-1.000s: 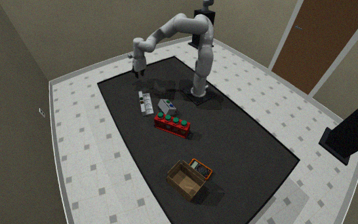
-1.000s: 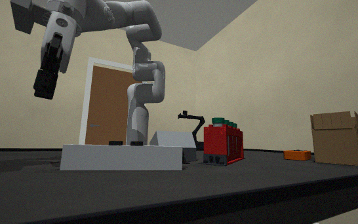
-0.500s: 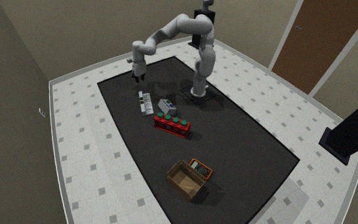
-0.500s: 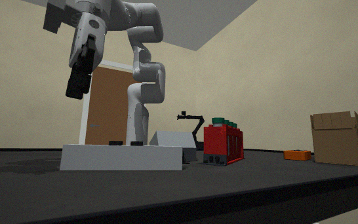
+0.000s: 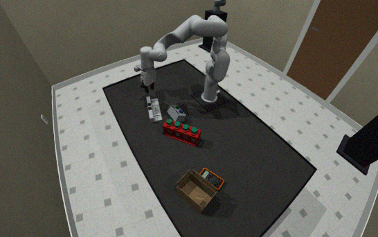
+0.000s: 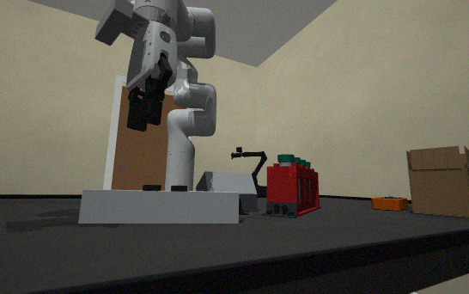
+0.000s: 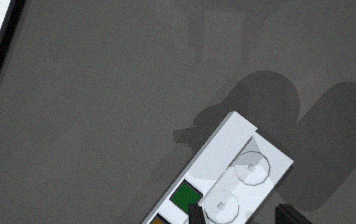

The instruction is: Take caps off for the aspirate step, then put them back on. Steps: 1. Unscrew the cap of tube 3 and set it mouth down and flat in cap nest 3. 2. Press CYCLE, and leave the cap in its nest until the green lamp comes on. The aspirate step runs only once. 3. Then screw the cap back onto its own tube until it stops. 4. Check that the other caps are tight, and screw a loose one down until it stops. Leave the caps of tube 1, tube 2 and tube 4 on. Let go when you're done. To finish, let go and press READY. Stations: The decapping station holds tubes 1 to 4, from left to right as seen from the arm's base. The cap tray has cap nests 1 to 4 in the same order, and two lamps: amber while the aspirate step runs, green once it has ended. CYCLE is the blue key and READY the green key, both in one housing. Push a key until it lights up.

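The red decapping station (image 5: 181, 133) stands mid-mat with all its tubes wearing green caps (image 5: 181, 125); it also shows in the exterior view (image 6: 292, 189). The white cap tray (image 5: 154, 109) lies to its left, with empty round nests (image 7: 252, 167) and a green lamp window (image 7: 186, 196) in the wrist view. The grey key housing (image 5: 176, 113) sits between tray and station. My gripper (image 5: 149, 88) (image 6: 142, 122) hangs well above the mat just beyond the tray's far end. Its fingers stand partly apart with nothing between them.
An open cardboard box (image 5: 196, 190) and an orange multimeter (image 5: 212, 177) lie near the mat's front. The arm's base (image 5: 210, 97) stands behind the key housing. A black stand (image 5: 360, 145) is at the right, off the mat.
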Available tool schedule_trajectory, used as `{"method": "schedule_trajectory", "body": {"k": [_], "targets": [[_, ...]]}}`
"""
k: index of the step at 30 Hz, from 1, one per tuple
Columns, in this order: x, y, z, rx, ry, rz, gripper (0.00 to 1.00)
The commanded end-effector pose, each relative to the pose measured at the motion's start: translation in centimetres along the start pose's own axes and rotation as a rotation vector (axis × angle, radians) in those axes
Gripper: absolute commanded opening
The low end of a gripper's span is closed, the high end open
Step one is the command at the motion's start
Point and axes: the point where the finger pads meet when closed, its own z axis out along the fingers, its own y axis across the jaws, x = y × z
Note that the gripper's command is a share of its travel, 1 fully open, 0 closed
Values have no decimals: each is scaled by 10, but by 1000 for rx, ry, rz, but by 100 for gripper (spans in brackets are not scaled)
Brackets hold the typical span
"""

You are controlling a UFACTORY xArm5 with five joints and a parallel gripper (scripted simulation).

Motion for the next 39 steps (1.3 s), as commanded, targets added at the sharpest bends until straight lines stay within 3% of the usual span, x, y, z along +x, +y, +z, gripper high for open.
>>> {"method": "schedule_trajectory", "body": {"k": [1, 17, 19, 39], "targets": [[-14, -9, -3, 4, -2, -9, 46], [-79, -34, -7, -13, -27, -102, 46], [-79, -34, -7, -13, -27, -102, 46], [-168, -50, -13, -38, -49, -212, 46]]}}
